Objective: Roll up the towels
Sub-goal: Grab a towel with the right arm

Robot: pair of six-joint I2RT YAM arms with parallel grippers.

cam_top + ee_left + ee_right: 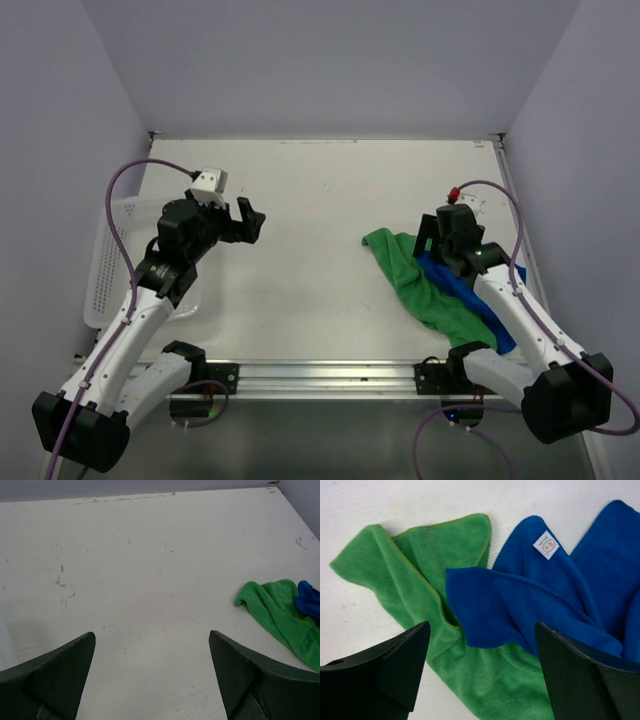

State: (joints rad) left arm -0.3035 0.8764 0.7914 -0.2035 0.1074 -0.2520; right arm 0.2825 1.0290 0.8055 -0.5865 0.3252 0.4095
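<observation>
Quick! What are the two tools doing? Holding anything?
Left tool: open, holding nothing.
Right tool: open, holding nothing, above the green towel and blue towel.

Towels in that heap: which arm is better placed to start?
Right: the right hand hangs open just over the overlapping green towel and blue towel; the left hand, also open, faces bare table far from them.

You get top cam looking down from behind, left wrist low across the table (pixel 150 570), right wrist close on the shared green towel (pixel 395 565).
</observation>
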